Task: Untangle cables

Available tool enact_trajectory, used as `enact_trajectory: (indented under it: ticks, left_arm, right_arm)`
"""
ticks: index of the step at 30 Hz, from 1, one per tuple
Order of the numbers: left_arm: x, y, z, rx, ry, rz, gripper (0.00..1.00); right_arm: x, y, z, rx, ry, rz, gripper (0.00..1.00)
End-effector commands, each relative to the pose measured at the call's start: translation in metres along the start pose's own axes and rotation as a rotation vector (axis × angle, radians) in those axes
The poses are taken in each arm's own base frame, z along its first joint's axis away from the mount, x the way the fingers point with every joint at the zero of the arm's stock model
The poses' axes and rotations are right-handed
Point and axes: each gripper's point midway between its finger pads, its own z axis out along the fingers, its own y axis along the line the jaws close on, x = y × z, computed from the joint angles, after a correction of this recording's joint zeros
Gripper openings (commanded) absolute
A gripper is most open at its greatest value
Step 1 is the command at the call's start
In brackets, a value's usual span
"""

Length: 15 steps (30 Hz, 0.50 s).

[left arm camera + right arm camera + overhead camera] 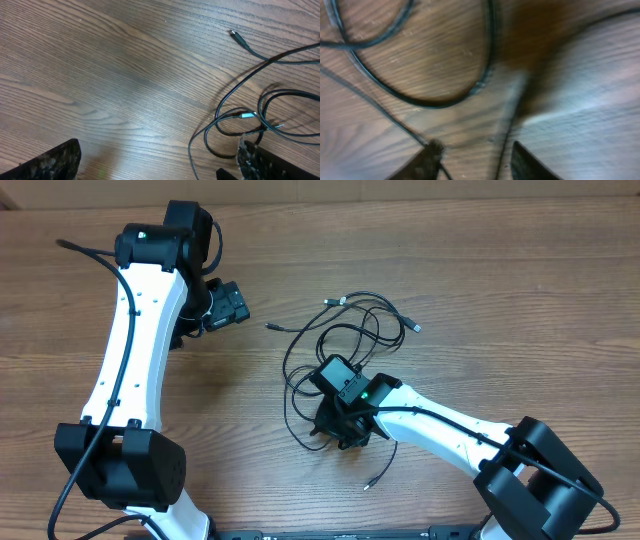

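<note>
The cables [350, 340] lie as loose tangled black loops at the table's middle, with plug ends splayed outward. One strand trails toward the front edge and ends in a plug [367, 486]. My right gripper [340, 436] is low over the tangle's front part. In the right wrist view it [475, 162] is open, with a thin strand [504, 145] running between the fingers and a loop [445, 102] just ahead. My left gripper [228, 306] is to the left of the tangle, apart from it. In the left wrist view it [155, 167] is wide open and empty, with cable loops [260, 117] by its right finger.
The wooden table [480, 290] holds only the cables and the arms. The left arm's white link [135, 340] spans the left side. The right arm's link [450, 430] crosses the front right.
</note>
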Motion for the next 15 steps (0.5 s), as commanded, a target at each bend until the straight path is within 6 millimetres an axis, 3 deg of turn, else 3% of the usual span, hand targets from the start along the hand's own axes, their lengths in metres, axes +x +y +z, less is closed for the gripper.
enact_trajectory:
  ticks: [1, 3, 5, 6, 8, 11, 15]
  left_arm:
    - [-0.002, 0.004, 0.002, -0.021, -0.004, -0.001, 1.00]
    - [-0.002, 0.004, 0.002, -0.021, -0.003, 0.000, 1.00]
    - [-0.001, 0.004, 0.002, -0.017, -0.001, 0.000, 1.00]
    - [-0.001, 0.003, 0.002, -0.014, 0.001, 0.000, 0.99]
    - [-0.001, 0.003, 0.002, -0.013, 0.001, 0.000, 1.00]
    - [0.006, -0.013, 0.001, 0.105, 0.056, 0.068, 1.00]
    - [0.022, -0.045, -0.012, 0.379, 0.140, 0.280, 1.00]
  right_arm:
    - [-0.005, 0.014, -0.003, -0.055, -0.033, -0.057, 0.04]
    - [0.001, 0.027, -0.006, -0.108, 0.005, -0.119, 0.04]
    - [0.012, 0.054, -0.019, -0.218, 0.064, -0.231, 0.04]
    - [0.017, 0.083, -0.043, -0.342, 0.087, -0.342, 0.04]
    - [0.015, 0.109, -0.077, -0.458, 0.069, -0.416, 0.04]
    - [0.012, 0.150, -0.157, -0.715, 0.012, -0.613, 0.03]
    - [0.016, 0.171, -0.244, -0.982, -0.025, -0.745, 0.04]
